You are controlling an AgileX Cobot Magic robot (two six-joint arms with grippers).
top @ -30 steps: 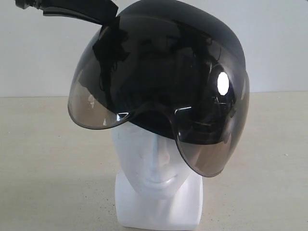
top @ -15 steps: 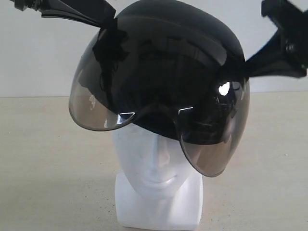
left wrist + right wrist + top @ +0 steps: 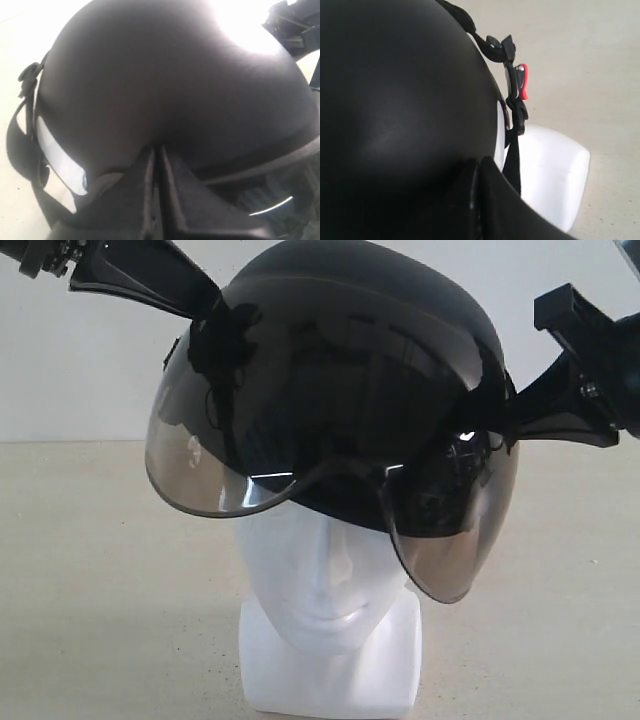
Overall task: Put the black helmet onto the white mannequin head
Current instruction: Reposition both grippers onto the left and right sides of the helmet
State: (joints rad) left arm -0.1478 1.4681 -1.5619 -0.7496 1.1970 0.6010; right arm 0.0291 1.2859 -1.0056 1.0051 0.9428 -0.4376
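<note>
The black helmet [image 3: 360, 350] sits tilted on top of the white mannequin head [image 3: 325, 580], lower on the right of the exterior view. Its smoky visor [image 3: 215, 465] hangs over the forehead, and the face below shows. My left gripper [image 3: 213, 308] is shut, its tips against the helmet's upper left side. In the left wrist view the left gripper [image 3: 156, 150] touches the helmet shell [image 3: 165, 85]. My right gripper [image 3: 508, 425] is shut and presses on the helmet's right side. From the right wrist, the right gripper [image 3: 479, 162] meets the helmet shell [image 3: 400, 90], with the mannequin's neck base [image 3: 550, 180] below.
The head stands on a beige speckled tabletop [image 3: 90, 590] in front of a plain white wall [image 3: 70, 370]. A chin strap buckle with a red tab [image 3: 521, 86] hangs off the helmet's rim.
My right gripper has come in from the right and reached the helmet's side. The left gripper has shifted slightly down and left. The helmet has moved a little on the head.
</note>
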